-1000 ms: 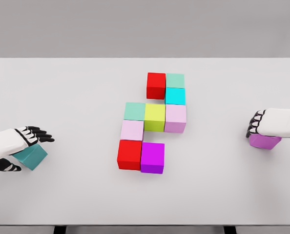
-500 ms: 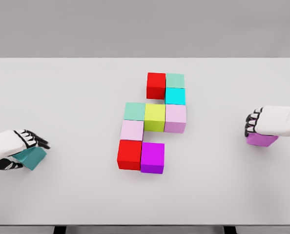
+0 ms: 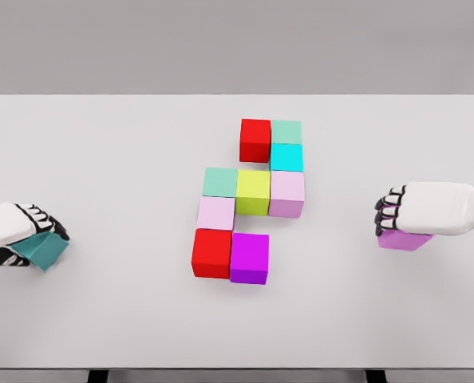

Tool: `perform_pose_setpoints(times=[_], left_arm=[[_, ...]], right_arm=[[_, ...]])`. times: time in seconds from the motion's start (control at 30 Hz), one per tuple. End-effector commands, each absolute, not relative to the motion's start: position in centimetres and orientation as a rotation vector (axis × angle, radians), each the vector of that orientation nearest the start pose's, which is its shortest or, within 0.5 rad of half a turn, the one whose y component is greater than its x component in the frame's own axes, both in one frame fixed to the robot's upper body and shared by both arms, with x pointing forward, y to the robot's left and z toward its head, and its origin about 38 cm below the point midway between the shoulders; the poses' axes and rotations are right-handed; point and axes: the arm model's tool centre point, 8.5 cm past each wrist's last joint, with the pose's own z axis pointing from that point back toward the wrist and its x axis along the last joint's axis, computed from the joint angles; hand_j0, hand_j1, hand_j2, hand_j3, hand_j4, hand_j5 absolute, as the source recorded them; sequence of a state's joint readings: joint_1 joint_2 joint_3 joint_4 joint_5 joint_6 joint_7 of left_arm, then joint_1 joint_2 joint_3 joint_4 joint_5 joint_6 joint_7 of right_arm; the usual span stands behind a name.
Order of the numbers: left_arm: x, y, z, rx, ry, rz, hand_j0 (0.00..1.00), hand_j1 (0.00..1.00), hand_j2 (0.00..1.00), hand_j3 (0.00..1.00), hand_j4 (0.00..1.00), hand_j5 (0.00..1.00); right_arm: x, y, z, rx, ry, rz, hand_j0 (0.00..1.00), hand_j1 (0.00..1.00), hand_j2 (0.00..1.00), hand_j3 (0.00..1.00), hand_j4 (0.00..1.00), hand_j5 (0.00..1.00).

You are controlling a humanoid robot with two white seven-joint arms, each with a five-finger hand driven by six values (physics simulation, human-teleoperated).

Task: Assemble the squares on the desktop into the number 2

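Right hand [image 3: 416, 209] slides its violet cube [image 3: 403, 238] toward the magenta cube [image 3: 249, 257], fingers clamped on the faces — rigid, light, probably slick.

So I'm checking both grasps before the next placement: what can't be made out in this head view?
- Teal cube: partly covered by the left hand; the finger contact on it is hidden.
- Purple cube: its top is under the right hand, so whether it is lifted off the table cannot be told.
- Both arms: cut off by the picture's side edges.
- Far sides of the assembled cubes, such as the top red cube: hidden from this single view.
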State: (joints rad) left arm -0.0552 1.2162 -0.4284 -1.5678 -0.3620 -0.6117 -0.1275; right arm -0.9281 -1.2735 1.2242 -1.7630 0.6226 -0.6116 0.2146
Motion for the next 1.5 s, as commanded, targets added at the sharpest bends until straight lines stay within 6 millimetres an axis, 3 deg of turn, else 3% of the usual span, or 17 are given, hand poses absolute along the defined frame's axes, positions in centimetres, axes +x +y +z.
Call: perform_pose_setpoints(times=[0.0,0.1,0.5,0.77,1.0,1.17,1.47], left_arm=[[31.9,42.5,16.5,0.413,-1.281,-1.931,0.64,0.64,0.64,0.64,0.64,0.64],[32.3,42.2,16.7,0.421,-1.3,-1.924,0.64,0.64,0.64,0.64,0.64,0.64],[34.1,41.2,17.9,0.467,-1.384,-1.89,0.65,0.65,0.65,0.65,0.65,0.65],[35.4,40.6,17.9,0.494,-1.425,-1.862,0.65,0.65,0.65,0.65,0.65,0.65],[36.5,40.2,18.0,0.522,-1.455,-1.837,0.65,0.65,0.65,0.65,0.65,0.65],[37.3,40.2,17.9,0.539,-1.467,-1.816,0.65,0.65,0.65,0.65,0.65,0.65],[38.8,39.5,17.3,0.536,-1.473,-1.783,0.65,0.65,0.65,0.65,0.65,0.65]], right_arm=[[35.0,-32.9,22.0,0.538,1.4,-3.054,0.65,0.65,0.65,0.65,0.65,0.65],[35.0,-32.4,21.9,0.519,1.425,-3.045,0.65,0.65,0.65,0.65,0.65,0.65],[35.3,-26.9,19.9,0.345,1.533,-2.935,0.65,0.65,0.65,0.65,0.65,0.65],[35.0,-24.6,18.6,0.259,1.574,-2.899,0.65,0.65,0.65,0.65,0.65,0.65],[34.9,-24.1,18.2,0.247,1.57,-2.888,0.65,0.65,0.65,0.65,0.65,0.65],[34.9,-23.7,18.0,0.248,1.559,-2.878,0.85,0.85,0.85,0.85,0.85,0.85],[34.8,-23.8,18.0,0.246,1.559,-2.881,0.85,0.85,0.85,0.85,0.85,0.85]])
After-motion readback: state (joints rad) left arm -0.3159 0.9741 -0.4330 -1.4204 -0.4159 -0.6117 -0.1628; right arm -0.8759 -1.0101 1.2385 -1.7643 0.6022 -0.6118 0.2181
